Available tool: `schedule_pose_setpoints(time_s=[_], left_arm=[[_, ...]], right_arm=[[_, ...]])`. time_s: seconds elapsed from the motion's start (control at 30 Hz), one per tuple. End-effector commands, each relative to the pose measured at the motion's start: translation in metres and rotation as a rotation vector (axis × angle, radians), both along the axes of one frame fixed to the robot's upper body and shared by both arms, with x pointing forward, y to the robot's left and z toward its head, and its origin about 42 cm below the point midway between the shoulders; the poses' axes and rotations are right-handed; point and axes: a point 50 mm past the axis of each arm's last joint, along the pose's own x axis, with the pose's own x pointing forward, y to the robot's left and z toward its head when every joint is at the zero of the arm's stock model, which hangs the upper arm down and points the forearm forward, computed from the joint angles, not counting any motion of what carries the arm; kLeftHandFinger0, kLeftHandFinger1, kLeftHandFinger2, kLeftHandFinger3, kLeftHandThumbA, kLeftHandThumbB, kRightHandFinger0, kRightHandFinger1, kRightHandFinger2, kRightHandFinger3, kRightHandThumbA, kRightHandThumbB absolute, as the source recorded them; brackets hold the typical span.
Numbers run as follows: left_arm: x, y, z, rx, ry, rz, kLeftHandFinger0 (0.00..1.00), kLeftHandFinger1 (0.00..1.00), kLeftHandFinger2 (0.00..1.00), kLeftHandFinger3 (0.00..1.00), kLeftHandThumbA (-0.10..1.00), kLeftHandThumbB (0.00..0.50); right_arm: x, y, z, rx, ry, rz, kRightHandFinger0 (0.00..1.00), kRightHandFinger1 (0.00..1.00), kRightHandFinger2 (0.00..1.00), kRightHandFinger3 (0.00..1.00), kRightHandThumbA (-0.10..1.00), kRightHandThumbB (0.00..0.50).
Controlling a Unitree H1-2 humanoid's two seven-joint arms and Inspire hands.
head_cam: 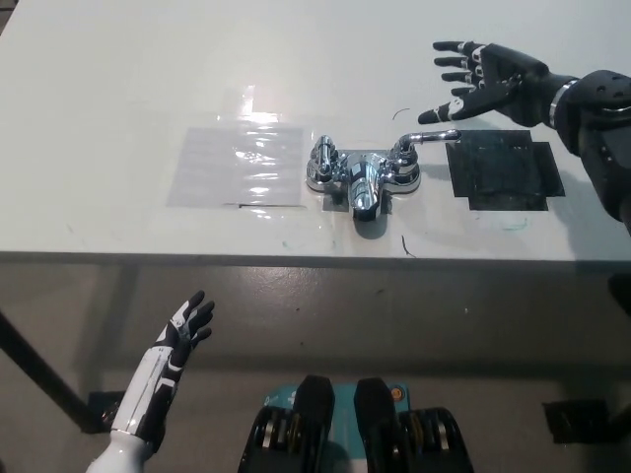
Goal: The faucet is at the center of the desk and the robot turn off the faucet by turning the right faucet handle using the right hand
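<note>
Here the chrome faucet [363, 175] sits near the middle of the white desk [118, 79], a little back from the desk's front edge, its spout pointing toward the robot. The right faucet handle [426, 139] is a slim lever lying roughly level and reaching out to picture right, its tip just over the near corner of a black square patch [505, 174] stuck flat on the desktop. The left handle [323, 156] is a short knob on the other side of the spout.

The black right hand [488, 87] hovers above the desk just behind and to the right of that lever — fingers spread wide apart, palm turned toward the faucet, holding nothing. A narrow strip of bare desk shows between the lowest finger and the lever, so the two are near but not touching. Its dark forearm runs off the picture's right edge.

Left of the faucet lies a clear, glossy plastic sheet [237, 163], flat and close beside the left knob. Behind the faucet and over the far left of the desk the surface is plain white, giving open room on those sides; to the right the black patch covers only part of the space between lever and desk edge.

The white left hand [182, 330] rests below the desk's front edge at lower left, well apart from everything on top — fingers loosely apart, empty.
</note>
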Motion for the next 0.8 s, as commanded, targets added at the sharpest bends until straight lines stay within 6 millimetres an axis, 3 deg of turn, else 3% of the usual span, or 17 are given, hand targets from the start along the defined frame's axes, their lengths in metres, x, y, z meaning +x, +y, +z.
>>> schedule_pose_setpoints(time_s=[0.0, 0.03, 0.17, 0.23, 0.37, 0.77], left_arm=[[0.001, -0.004, 0.012, 0.005, -0.068, -0.037, 1.00, 1.00, 1.00, 1.00, 0.98, 0.320], [0.000, -0.005, 0.012, 0.010, -0.065, -0.037, 1.00, 1.00, 1.00, 1.00, 0.98, 0.325], [0.000, -0.004, 0.011, 0.016, -0.064, -0.032, 1.00, 1.00, 1.00, 1.00, 0.97, 0.320], [-0.001, -0.004, 0.011, 0.024, -0.060, -0.032, 1.00, 1.00, 1.00, 1.00, 0.97, 0.322], [0.001, -0.004, 0.011, 0.026, -0.058, -0.038, 1.00, 1.00, 1.00, 1.00, 0.95, 0.302], [0.003, -0.004, 0.011, 0.027, -0.064, -0.040, 1.00, 1.00, 1.00, 1.00, 0.95, 0.315]], right_arm=[[0.006, 0.005, 0.029, 0.008, -0.082, -0.001, 1.00, 1.00, 1.00, 1.00, 1.00, 0.424], [0.005, 0.006, 0.026, 0.016, -0.073, -0.002, 1.00, 1.00, 1.00, 1.00, 1.00, 0.403], [0.004, 0.011, 0.018, 0.008, -0.058, 0.003, 1.00, 1.00, 1.00, 1.00, 1.00, 0.404], [0.003, 0.013, 0.012, 0.030, -0.043, -0.001, 1.00, 1.00, 1.00, 1.00, 1.00, 0.425], [0.001, 0.015, 0.003, 0.031, -0.033, 0.011, 1.00, 1.00, 1.00, 1.00, 1.00, 0.421], [-0.003, 0.014, -0.015, 0.058, 0.006, 0.001, 1.00, 1.00, 1.00, 1.00, 1.00, 0.447]])
